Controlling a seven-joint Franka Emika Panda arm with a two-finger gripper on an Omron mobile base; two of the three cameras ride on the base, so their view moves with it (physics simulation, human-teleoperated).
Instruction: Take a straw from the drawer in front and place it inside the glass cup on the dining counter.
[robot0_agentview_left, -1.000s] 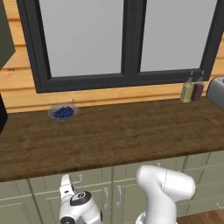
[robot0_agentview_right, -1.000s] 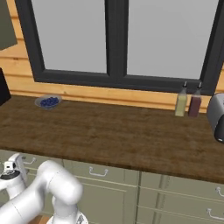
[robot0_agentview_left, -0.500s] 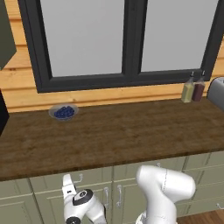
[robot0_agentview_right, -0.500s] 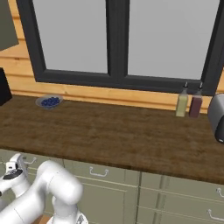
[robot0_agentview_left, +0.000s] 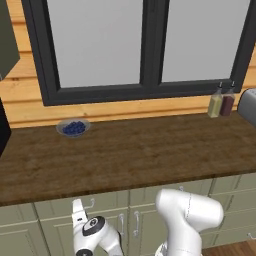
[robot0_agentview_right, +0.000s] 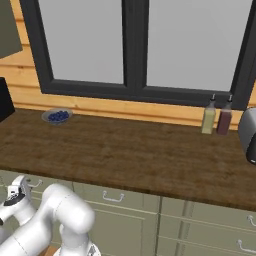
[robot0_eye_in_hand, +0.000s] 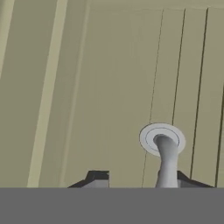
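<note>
Wooden worktop (robot0_agentview_left: 130, 150) carries two bottles (robot0_agentview_left: 221, 102), one blueberry bowl (robot0_agentview_left: 73, 128); two fingers (robot0_eye_in_hand: 97, 178) flank one drawer handle (robot0_eye_in_hand: 166, 159), grip unclear

A dark-framed window (robot0_agentview_left: 145, 45) sits in a wall of pale wood planks (robot0_agentview_left: 125, 111) above a brown wood worktop (robot0_agentview_left: 130, 152). Pale green cabinets (robot0_agentview_right: 200, 227) run beneath; a dark shape, perhaps an appliance, edges the left (robot0_agentview_right: 5, 100).
</note>
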